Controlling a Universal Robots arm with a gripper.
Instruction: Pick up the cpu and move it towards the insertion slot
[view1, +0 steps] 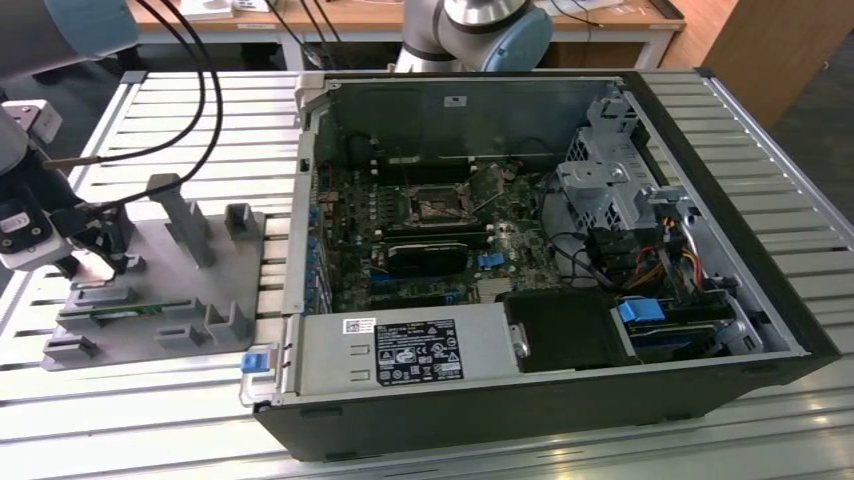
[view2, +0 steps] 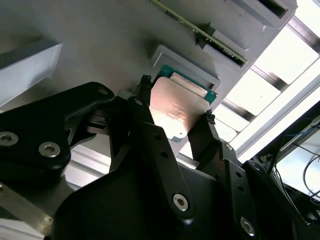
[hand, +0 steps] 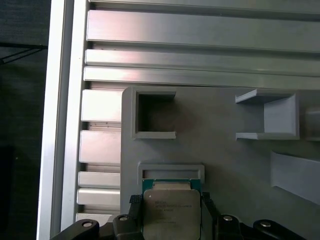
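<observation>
The cpu (view2: 177, 112) sits between the fingers (view2: 209, 120) of the gripper (view2: 176, 102). They press on two opposite edges of it, and its silvery face shows in both wrist views. On the slatted table (view1: 174, 420), the open case (view1: 400, 420) lies toward the exterior view's right. The grey fixture (view1: 174, 288) stands apart at that view's left, and the gripper hangs over it. The slot (view1: 437, 205), a square silver frame with a dark centre, lies on the board inside the case. So the slot is well away from the held cpu, toward the exterior view's right and past the case wall. I cannot tell whether the cpu is clear of its fixture pocket (hand: 171, 171).
</observation>
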